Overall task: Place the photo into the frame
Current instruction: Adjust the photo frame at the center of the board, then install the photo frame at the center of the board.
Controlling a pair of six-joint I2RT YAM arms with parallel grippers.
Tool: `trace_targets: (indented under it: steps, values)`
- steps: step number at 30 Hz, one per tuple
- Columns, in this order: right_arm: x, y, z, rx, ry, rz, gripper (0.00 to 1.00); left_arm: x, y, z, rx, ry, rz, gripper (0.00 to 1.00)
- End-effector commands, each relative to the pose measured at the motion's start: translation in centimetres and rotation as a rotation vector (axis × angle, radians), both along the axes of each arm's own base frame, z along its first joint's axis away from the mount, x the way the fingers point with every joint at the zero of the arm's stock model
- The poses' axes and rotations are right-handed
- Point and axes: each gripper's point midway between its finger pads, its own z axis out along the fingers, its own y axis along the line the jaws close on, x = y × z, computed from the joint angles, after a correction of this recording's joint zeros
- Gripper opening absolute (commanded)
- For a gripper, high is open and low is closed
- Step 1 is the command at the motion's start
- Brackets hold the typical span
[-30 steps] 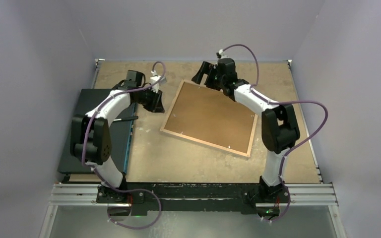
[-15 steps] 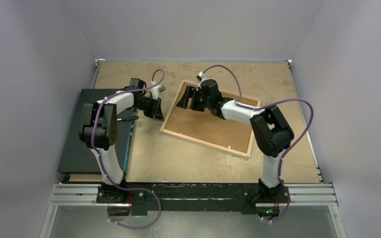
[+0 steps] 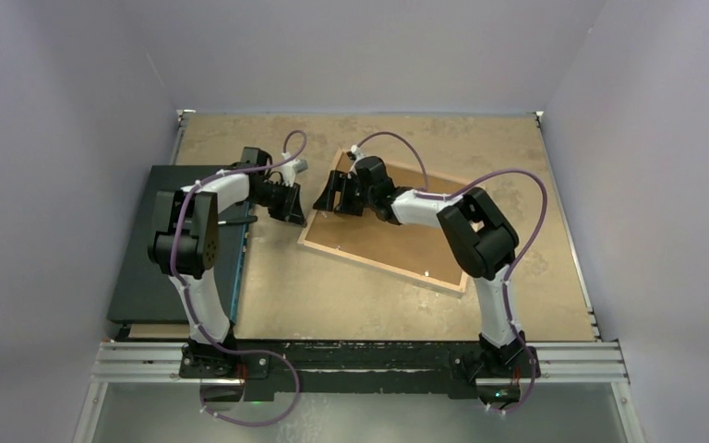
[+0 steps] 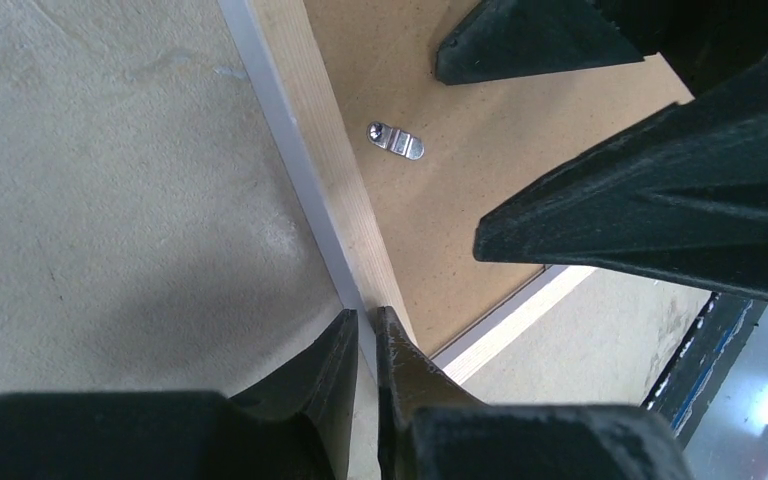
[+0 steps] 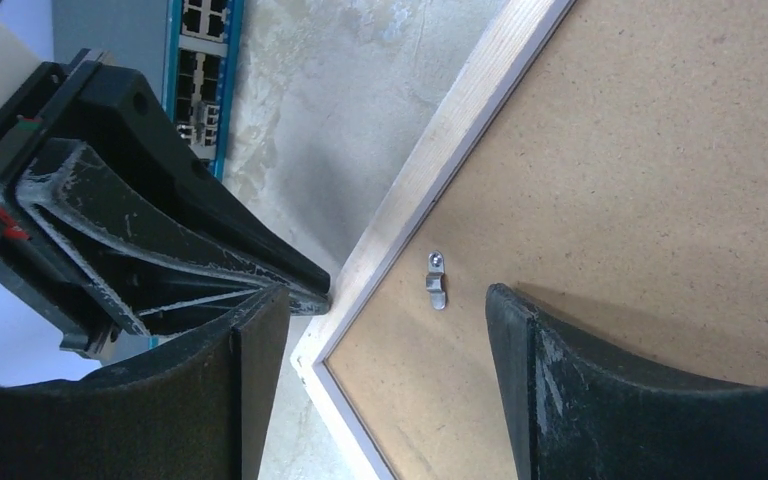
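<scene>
1. the right gripper [image 5: 380, 300] stands wide. one finger hangs just outside the frame's corner over the bare table [image 3: 332, 295], and the other hangs over the brown backing board [image 3: 397, 235].
2. the coming move turns on this: a small metal clip [image 5: 437, 279] lies almost midway between those two fingers, just inside the wooden rim. it is screwed at the rim end and its tab lies over the board.
3. the left gripper [image 4: 365, 325] is narrow, its tips nearly together. it sits on the outer edge of the same short side, just beside the right gripper. i cannot tell whether it nips the thin silver lip or only presses against it.
4. the frame [image 3: 380, 266] lies flat and face down at mid-table, backing still in place. its long axis runs across the table, slanting nearer toward the right. both grippers work at its left short end.
5. the right arm is the nearer to the clip, so swinging the tab off the board looks like its job, with the left steadying the rim.
6. a dark flat sheet [image 3: 162, 277] with a blue edge lies left of the frame, under the left arm. i cannot tell whether it is the photo.
</scene>
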Motion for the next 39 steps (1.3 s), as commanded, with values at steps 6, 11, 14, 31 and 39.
trace_targets:
  steps: [6, 11, 14, 31, 39]
  values:
    - [-1.2, 2.3, 0.7, 0.055, 0.026, 0.064, 0.72, -0.5, -0.2, -1.1, -0.008, 0.009, -0.012, 0.06]
    - [-1.7, 2.5, 0.3, 0.060, 0.047, 0.073, 0.71, -0.4, -0.3, -1.0, -0.007, -0.001, -0.007, 0.05]
    - [-2.0, 2.8, 0.0, 0.062, 0.058, 0.078, 0.71, -0.3, -0.3, -1.0, -0.001, -0.007, -0.008, 0.05]
    - [-2.2, 4.0, -1.0, 0.085, 0.096, 0.075, 0.69, -0.2, -0.4, -0.7, 0.006, -0.022, -0.006, 0.06]
    - [-2.2, 4.3, -1.5, 0.092, 0.115, 0.046, 0.69, -0.2, -0.5, -0.6, 0.005, -0.031, -0.006, 0.06]
